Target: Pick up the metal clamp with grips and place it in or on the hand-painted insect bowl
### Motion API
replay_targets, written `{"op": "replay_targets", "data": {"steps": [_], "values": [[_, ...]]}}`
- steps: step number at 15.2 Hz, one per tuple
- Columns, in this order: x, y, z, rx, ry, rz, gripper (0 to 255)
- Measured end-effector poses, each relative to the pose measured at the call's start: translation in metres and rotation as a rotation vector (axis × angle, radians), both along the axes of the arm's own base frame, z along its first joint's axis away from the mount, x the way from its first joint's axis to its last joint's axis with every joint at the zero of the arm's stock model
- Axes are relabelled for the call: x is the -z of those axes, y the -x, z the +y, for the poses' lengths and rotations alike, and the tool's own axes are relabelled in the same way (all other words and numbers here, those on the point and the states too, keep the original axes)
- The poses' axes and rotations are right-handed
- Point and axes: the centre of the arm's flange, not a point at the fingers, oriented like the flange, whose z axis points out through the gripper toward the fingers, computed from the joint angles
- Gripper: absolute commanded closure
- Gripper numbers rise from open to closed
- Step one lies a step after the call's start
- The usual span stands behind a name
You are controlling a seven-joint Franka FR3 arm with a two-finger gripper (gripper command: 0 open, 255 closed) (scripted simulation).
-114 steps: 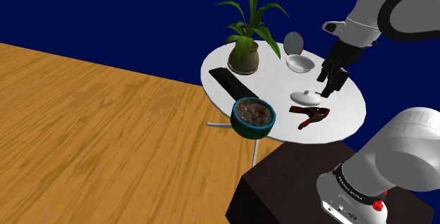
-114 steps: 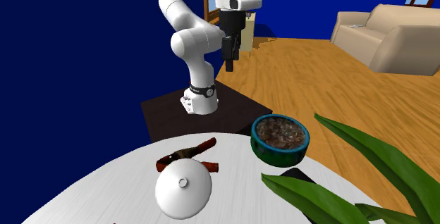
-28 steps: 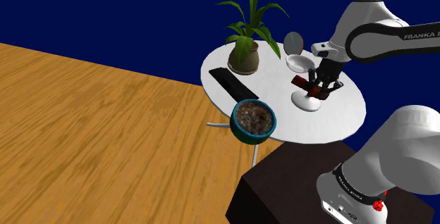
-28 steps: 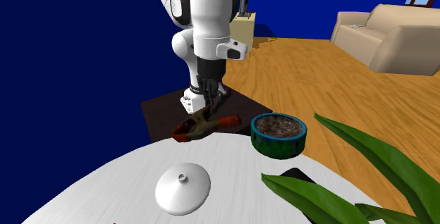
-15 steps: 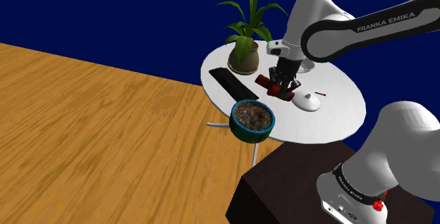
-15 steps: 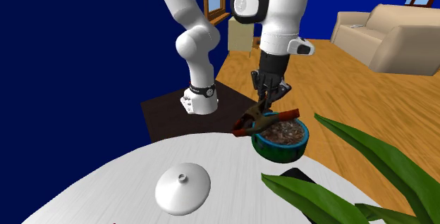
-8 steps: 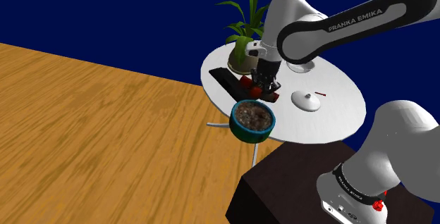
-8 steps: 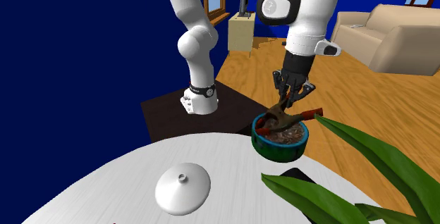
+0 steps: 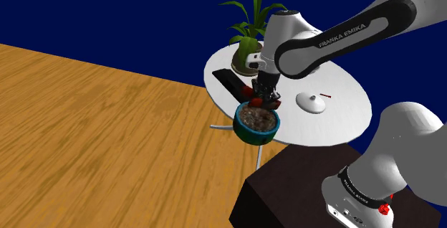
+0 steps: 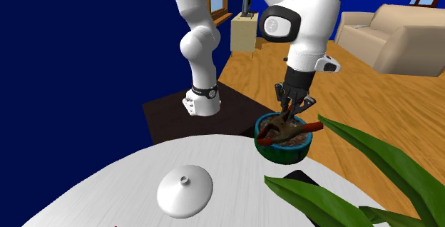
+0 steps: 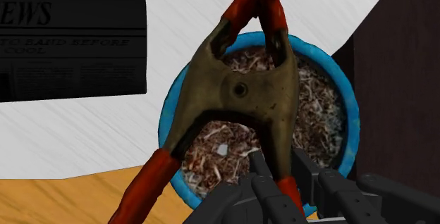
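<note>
1. Gripper (image 11: pixel 280 179): black, two fingers, pinching one red-tipped handle of the clamp. It points down over the bowl in the shoulder view (image 9: pixel 266 92) and the second exterior view (image 10: pixel 292 108).
2. Clamp (image 11: pixel 243 92): olive-brown spring body, red grips on both handles and on the closed jaws. It hangs from the gripper directly above the bowl's opening (image 10: pixel 285 128), low over the filling. Contact with the filling cannot be told.
3. Bowl (image 11: pixel 169 117): blue rim, dark green-blue wall (image 9: pixel 252 133), speckled brown-and-white inside. It sits at the table's edge, on the side towards the stand (image 10: pixel 274 151).
4. Table (image 9: pixel 340 112): round, white.
5. Newspaper (image 11: pixel 70 46): dark and folded, lying flat on the table just beside the bowl.
6. Lid (image 9: pixel 311 102): white, domed, with a knob, lying on the table well apart from the bowl.
7. Stand (image 9: pixel 301 183): dark box under the arm's base.
8. Plant (image 9: pixel 251 26): green leaves in a pale pot at the table's far edge.
9. Floor (image 9: pixel 93 133): wood planks.
10. Sofa (image 10: pixel 385 36): beige, far behind the arm.
</note>
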Motion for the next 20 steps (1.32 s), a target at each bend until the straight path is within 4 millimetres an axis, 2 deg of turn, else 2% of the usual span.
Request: {"op": "replay_targets", "data": {"steps": [6,11,12,18,20], "values": [[0.029,0.0,0.001,0.0,0.0,0.0,255],[0.031,0.0,0.0,0.0,0.0,0.0,255],[0.031,0.0,0.0,0.0,0.0,0.0,0],[0.031,0.0,0.0,0.0,0.0,-0.001,0],[0.014,-0.002,-0.003,0.0,-0.001,-0.002,0]]}}
